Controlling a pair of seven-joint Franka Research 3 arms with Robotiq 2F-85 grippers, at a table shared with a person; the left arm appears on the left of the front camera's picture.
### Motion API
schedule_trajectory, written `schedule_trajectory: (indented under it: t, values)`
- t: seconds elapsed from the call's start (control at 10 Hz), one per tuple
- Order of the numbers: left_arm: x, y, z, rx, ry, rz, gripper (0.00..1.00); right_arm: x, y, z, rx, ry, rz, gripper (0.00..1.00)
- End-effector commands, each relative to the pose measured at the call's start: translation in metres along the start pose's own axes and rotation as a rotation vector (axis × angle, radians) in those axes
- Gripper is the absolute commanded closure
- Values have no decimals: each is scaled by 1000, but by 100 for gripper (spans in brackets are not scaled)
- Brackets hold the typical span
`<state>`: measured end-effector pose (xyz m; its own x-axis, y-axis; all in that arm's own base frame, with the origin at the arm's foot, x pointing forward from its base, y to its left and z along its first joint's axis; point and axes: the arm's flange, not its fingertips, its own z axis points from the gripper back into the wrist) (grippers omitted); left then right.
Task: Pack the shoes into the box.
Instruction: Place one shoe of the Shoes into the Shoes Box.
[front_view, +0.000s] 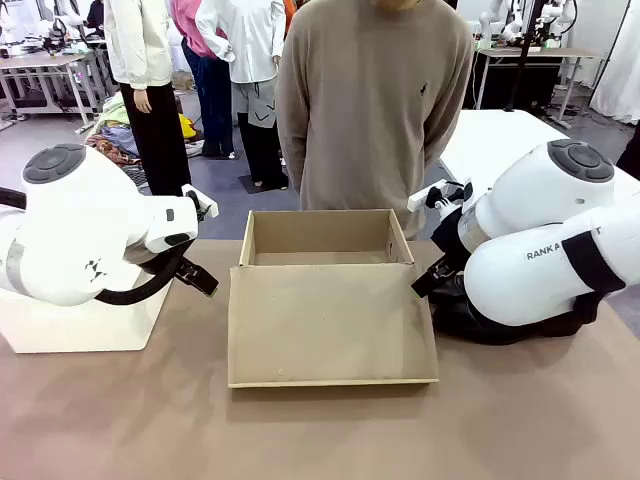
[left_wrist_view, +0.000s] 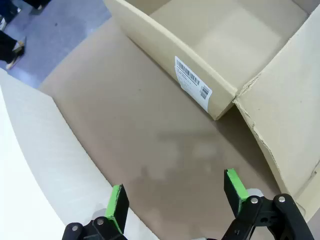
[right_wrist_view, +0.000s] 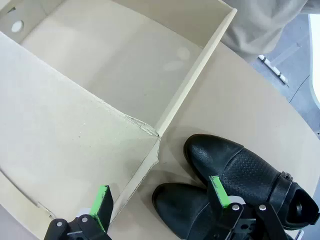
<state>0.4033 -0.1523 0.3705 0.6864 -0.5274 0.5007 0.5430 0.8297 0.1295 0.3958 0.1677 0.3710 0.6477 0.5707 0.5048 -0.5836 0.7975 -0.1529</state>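
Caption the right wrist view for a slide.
Open right tool hovers over a pair of black leather pointed-toe shoes on the brown table, beside the open tan cardboard shoebox.

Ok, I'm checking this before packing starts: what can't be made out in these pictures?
- The shoes: the near one's heel is cut off by the right wrist view's lower edge; the right claw covers part of the near one.
- Front view: the right arm hides most of the shoes.
- The label on the box: print too small, left wrist view.
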Motion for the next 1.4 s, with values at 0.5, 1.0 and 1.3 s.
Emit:
schedule_trajectory:
  t: [0.5,1.0,1.3]
  values:
    - [0,0,0,0,0,0,0,0,0,0,0,0,0,0]
    - [0,0,0,0,0,0,0,0,0,0,0,0,0,0]
    - [11,-4,21,7,19,-22,0,6,-5,18,27,-13,-19,0]
